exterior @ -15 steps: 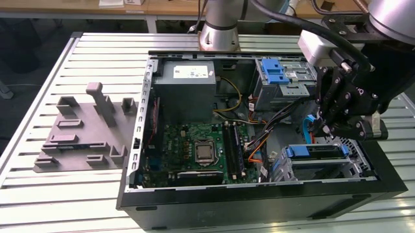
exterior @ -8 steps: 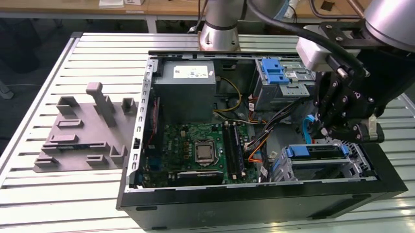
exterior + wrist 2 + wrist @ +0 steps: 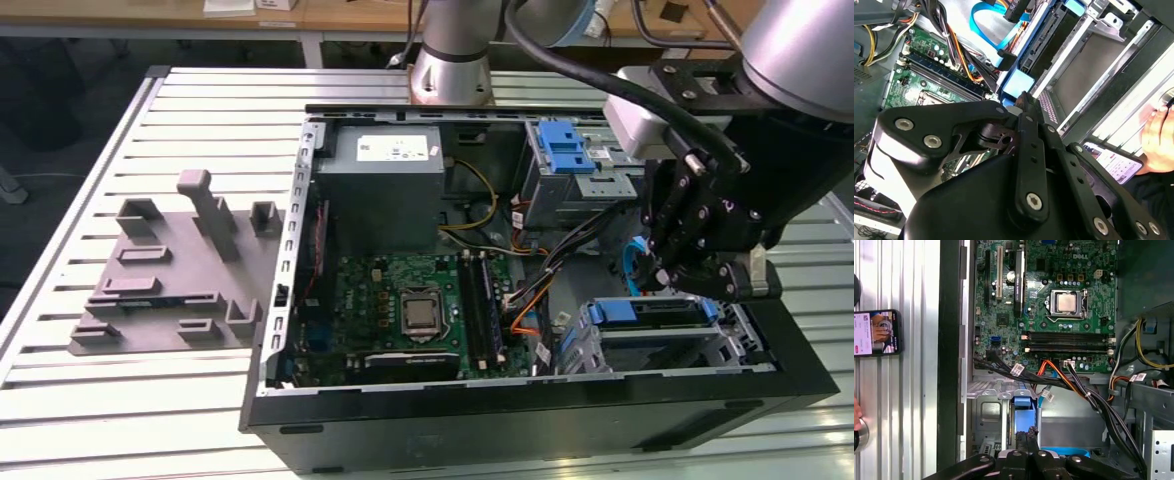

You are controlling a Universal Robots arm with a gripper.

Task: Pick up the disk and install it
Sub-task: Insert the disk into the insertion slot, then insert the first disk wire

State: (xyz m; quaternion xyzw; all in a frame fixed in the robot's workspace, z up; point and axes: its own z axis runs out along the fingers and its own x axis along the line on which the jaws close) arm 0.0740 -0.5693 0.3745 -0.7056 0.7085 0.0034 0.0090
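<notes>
Table [image 3: 80, 420]: slatted metal, and it carries everything. Its edges run out of the exterior view.
Case [image 3: 534, 425]: black, lying open side up on the exterior view's right part of the table.
Arm [image 3: 447, 50]: my base stands at the far side, behind the case. The upper links are cut off by the frame.
Fixture [image 3: 174, 270]: grey moulded block on the table to the exterior view's left of the case, apart from it.
Box [image 3: 387, 165]: grey metal with a white sticker, in the case's far part.
Board [image 3: 400, 300]: green, flat on the case floor, partly crossed by cables.
Far cage [image 3: 567, 155]: grey metal with a blue latch, beside the box.
Near cage [image 3: 727, 345]: grey metal, in the case's near corner on the exterior view's right. My wrist covers little of it.
Hand [image 3: 1030, 434]: down inside the case over the near cage, above the disk's blue end. My jaws are shut.
Disk [image 3: 1023, 402]: set in the near cage's slot with its blue frame end showing. Its faces are hidden by the cage walls.
Cables [image 3: 1079, 387]: black and orange bundle between board and near cage.
Phone [image 3: 876, 333]: on the table outside the case, screen lit.
Person [image 3: 1156, 135]: a blurred bit at the table edge, near the phone.
</notes>
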